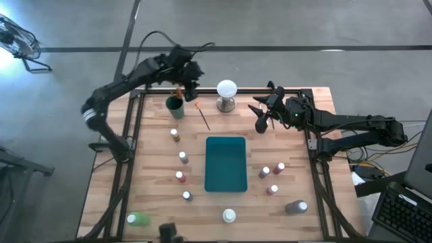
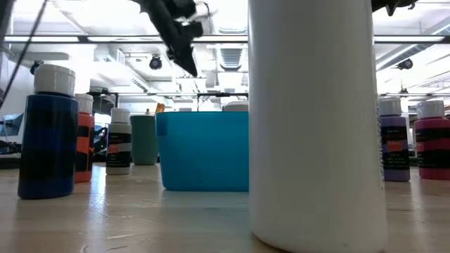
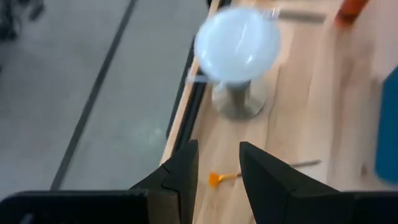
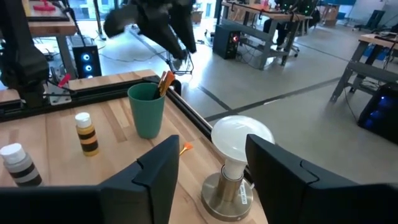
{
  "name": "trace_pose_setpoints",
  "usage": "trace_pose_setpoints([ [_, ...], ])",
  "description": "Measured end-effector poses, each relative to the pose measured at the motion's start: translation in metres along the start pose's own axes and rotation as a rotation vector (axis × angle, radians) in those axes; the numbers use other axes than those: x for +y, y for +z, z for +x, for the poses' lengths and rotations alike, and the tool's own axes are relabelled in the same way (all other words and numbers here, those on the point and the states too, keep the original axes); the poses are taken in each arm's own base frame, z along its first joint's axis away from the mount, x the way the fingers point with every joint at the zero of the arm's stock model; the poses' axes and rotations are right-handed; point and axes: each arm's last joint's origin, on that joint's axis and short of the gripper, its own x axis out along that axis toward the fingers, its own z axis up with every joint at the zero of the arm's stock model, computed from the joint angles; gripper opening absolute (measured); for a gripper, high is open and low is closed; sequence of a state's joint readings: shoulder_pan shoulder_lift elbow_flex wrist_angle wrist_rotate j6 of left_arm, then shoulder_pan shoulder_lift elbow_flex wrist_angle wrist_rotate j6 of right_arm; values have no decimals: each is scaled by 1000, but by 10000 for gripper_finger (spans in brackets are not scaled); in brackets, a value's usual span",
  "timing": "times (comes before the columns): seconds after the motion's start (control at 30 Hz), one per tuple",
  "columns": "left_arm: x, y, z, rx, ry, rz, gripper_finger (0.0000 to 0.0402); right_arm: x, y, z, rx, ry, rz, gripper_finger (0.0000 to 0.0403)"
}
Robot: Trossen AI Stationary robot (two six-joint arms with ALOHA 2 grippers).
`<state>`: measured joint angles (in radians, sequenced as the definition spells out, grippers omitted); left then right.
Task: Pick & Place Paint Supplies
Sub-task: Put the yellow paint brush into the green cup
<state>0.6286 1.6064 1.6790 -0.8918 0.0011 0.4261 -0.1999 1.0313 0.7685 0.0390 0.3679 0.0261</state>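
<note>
Paint supplies are scattered over the wooden table (image 1: 155,169), most of them around the flat teal tray (image 1: 225,164) at its middle. At the far left stands a green cup (image 1: 175,105) with a brush handle (image 4: 165,81) sticking out of it, and a loose brush (image 1: 202,115) with an orange tip lies on the wood just right of the cup, between it and the white ball on a metal base (image 1: 227,94).

Hanging above the far edge, close over the cup and brush, is the left gripper (image 1: 191,86). Its fingers (image 3: 180,180) are spread with a clear gap between them and nothing in it; in its wrist view the loose brush's orange tip (image 3: 215,179) lies on the wood right below that gap, apart from the fingers.

Just right of the white ball is the right gripper (image 1: 262,116), raised off the table. Its jaws stand apart and empty, facing the ball and the green cup beyond.

Left of the tray a row of small white-capped bottles runs toward the near edge, starting with a brown bottle (image 1: 175,135). A green bottle (image 1: 137,218) stands at the near left corner. A white bottle (image 1: 229,216) stands near the tray's near end. Right of the tray are three small bottles and a larger grey bottle (image 1: 295,207).
</note>
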Motion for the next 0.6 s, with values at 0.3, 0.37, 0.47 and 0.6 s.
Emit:
trace_pose_setpoints([
  [0.3,2,-8,58,245,-100,223,122,0,-1,0,7,1,-6,169],
  [0.37,2,-12,71,285,-119,256,122,0,-1,0,8,1,-7,169],
  [0.47,4,-18,90,334,-130,279,122,0,-1,0,11,0,-19,169],
  [0.6,7,-27,115,415,-124,288,122,0,-1,0,12,0,-31,169],
])
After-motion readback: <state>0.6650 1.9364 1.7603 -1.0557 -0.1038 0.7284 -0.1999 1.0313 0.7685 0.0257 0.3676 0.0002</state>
